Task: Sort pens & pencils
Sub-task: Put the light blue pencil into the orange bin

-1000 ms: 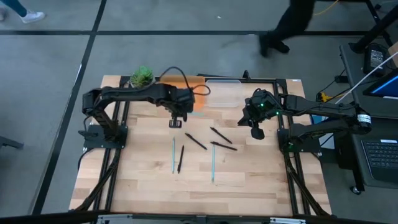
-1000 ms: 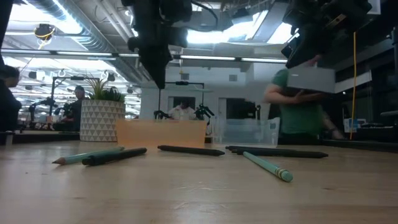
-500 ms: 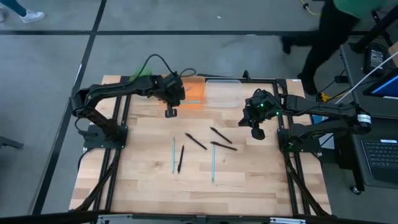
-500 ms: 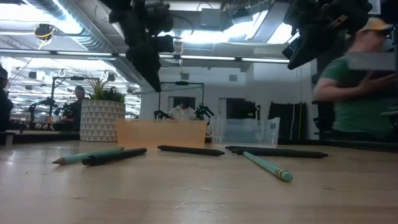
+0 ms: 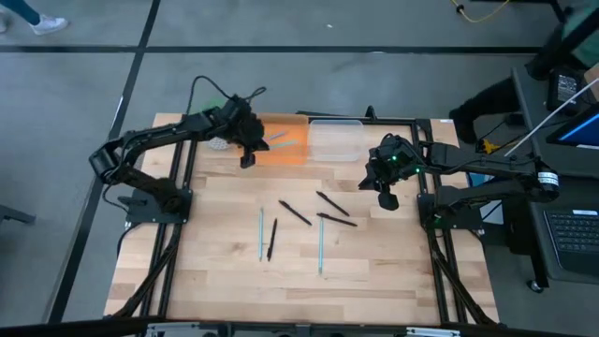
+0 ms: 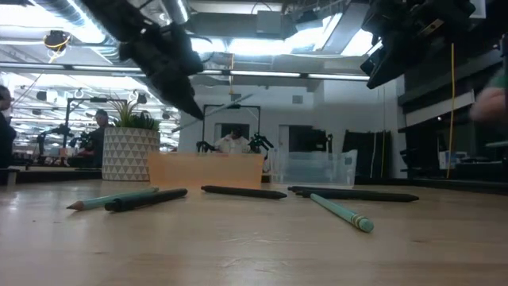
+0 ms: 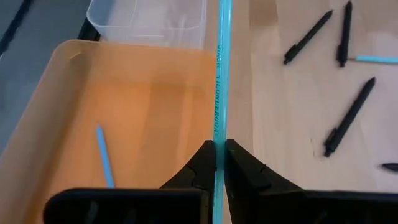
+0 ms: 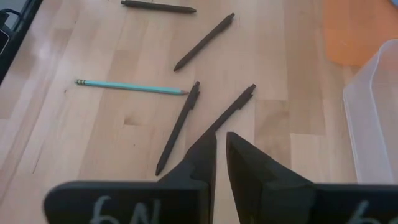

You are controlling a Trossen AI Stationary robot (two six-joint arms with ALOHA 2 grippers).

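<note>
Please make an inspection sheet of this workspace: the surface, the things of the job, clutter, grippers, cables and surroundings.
Surface: wooden table, bare in front.
Job's things: two light blue pencils and four dark pens lie on the wood; one pencil in the orange tray; the clear tray looks empty.
Clutter: potted plant at the back edge.
Grippers: left gripper shut on a light blue pencil, above the orange tray; right gripper shut, empty, hovering above the pens.
Cables: black cable looping over the left arm.
Surroundings: person's legs beside the table.
</note>
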